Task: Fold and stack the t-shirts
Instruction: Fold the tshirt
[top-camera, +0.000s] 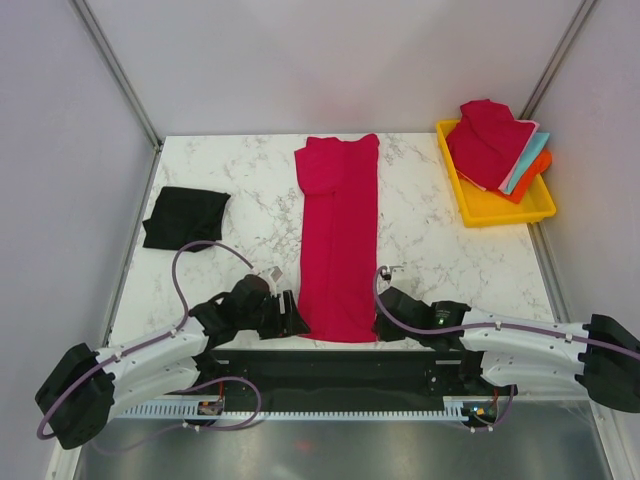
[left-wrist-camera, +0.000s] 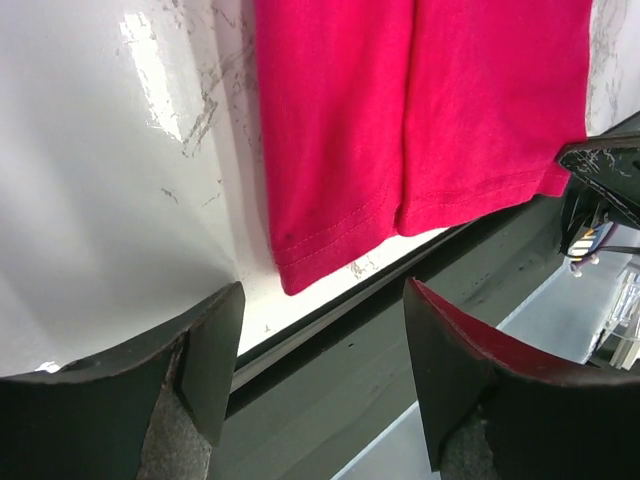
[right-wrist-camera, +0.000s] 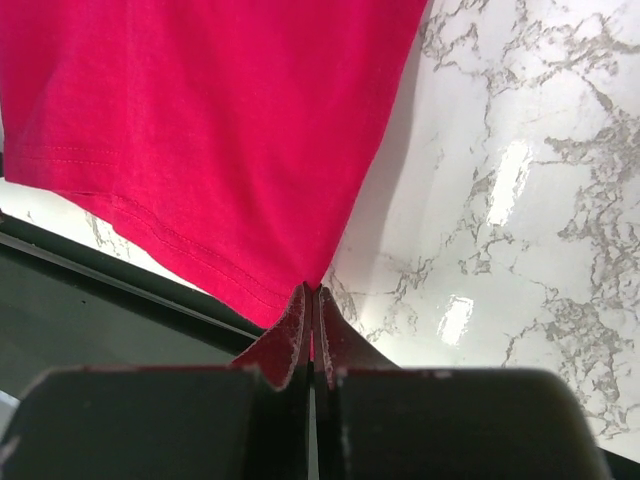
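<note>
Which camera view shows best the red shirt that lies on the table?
The top external view: it shows the whole red shirt, folded into a long strip on the table. The left wrist view shows only its near hem; the right wrist view shows its near corner, pinched in the shut right tool.

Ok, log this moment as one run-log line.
red t-shirt: folded lengthwise, lying flat | left gripper: open, empty, by its near-left corner | right gripper: shut on its near-right corner | black t-shirt: apart, to its left
</note>
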